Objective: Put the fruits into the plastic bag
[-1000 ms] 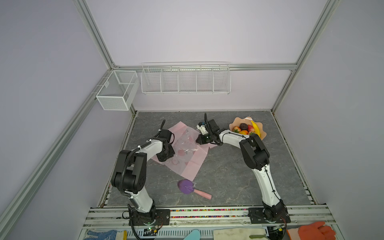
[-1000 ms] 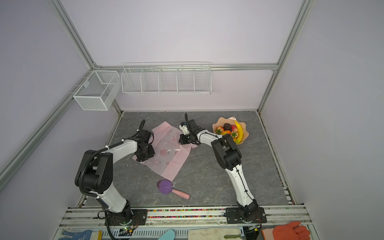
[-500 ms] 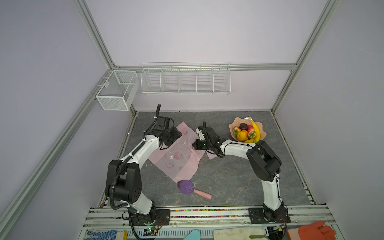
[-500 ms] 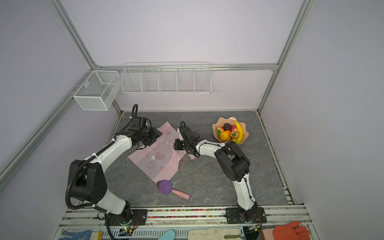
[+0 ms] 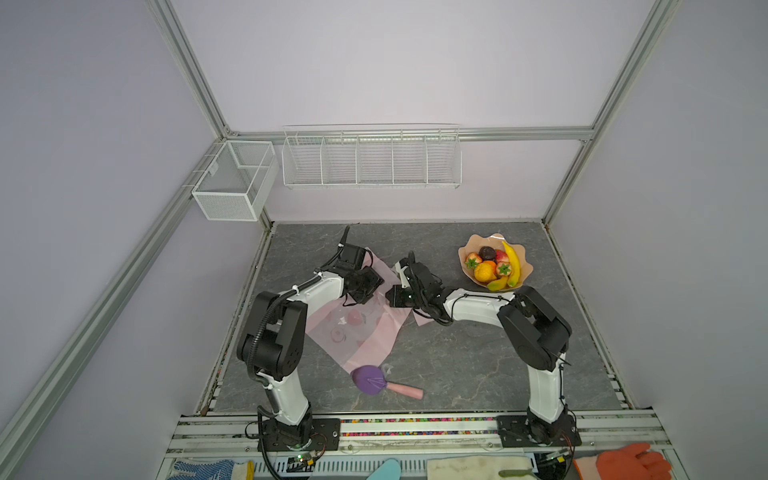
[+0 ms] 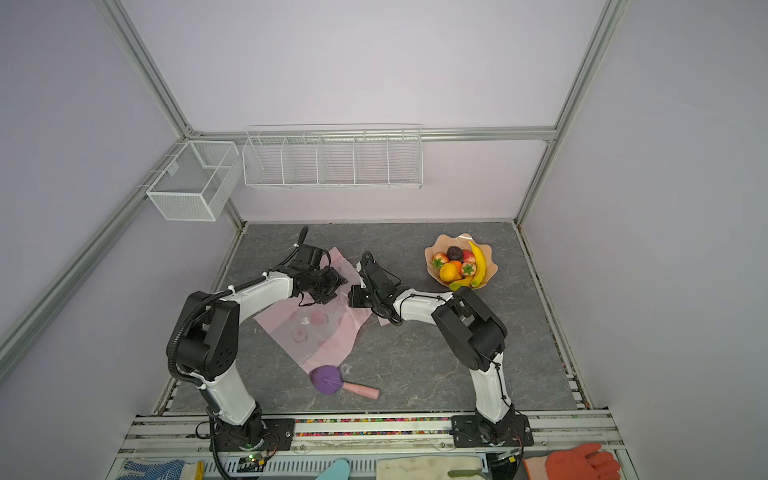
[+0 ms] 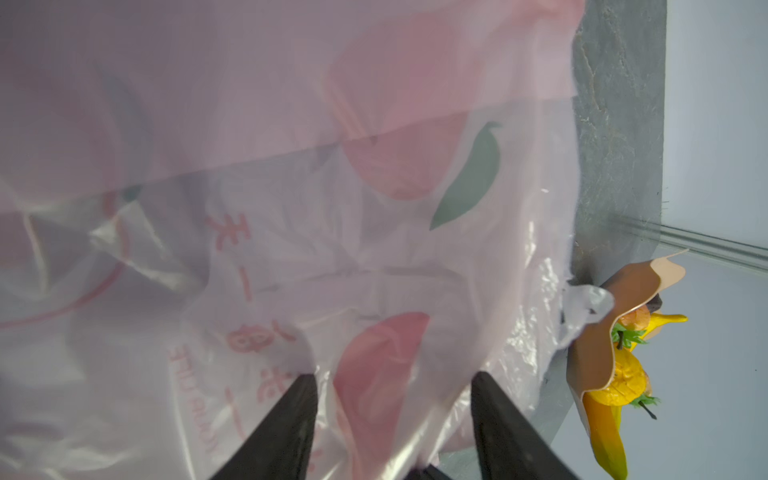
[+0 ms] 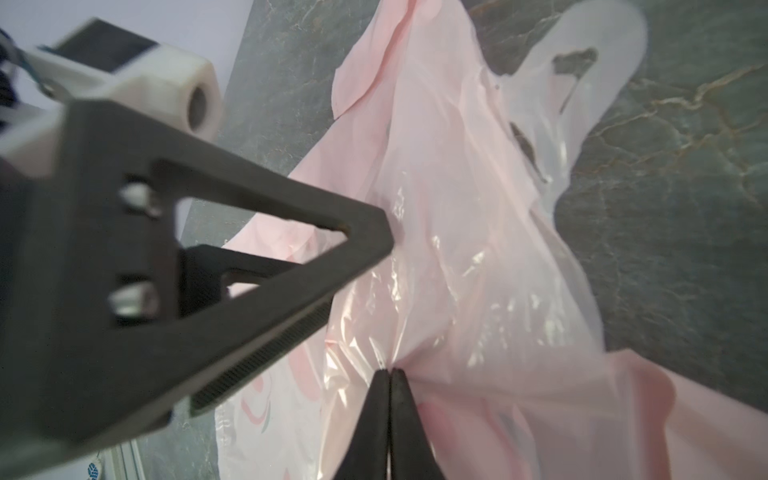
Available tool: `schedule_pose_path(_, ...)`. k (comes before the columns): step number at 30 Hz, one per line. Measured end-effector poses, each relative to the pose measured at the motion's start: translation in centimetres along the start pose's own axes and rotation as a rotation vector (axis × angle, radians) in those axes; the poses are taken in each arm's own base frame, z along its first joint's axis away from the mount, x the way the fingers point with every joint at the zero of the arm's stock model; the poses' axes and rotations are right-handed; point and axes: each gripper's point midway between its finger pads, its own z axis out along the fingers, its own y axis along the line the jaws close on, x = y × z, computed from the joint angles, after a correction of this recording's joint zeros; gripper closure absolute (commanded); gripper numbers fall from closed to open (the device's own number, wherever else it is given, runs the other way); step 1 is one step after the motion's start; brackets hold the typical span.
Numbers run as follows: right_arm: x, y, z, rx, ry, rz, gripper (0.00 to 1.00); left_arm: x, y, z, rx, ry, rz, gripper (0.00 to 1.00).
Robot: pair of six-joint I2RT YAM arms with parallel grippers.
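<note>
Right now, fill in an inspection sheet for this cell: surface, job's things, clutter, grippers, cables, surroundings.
Surface: grey marbled tabletop, no spills seen.
Job's things: bag lies crumpled on the table between the arms; fruits sit in the bowl, none seen in the bag.
Clutter: purple tool lies near the bag's front corner.
Grippers: left gripper open at the bag; right gripper shut on a bag fold.
Cables: cables run along the arms, none seen on the table.
Surroundings: wire baskets on the walls; gloves at the front edge.
</note>
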Motion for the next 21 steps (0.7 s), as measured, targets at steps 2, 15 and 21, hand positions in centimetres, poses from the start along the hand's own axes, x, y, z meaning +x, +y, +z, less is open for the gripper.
schedule_pose_path(2,-0.3,0.4,-0.1,-0.01,-0.009,-0.003,0.93,0.4,0.3,0.6,0.008,0.005,-0.022,0.43)
schedule_pose_path(15,-0.1,2.0,-1.3,-0.067,0.022,-0.008,0.69,1.0,-0.8,1.6,0.123,0.02,-0.009,1.0)
schedule_pose_path(21,-2.7,5.9,-5.8,-0.19,0.02,-0.044,0.26,1.2,-5.9,-2.9,0.332,0.0,0.227,1.0)
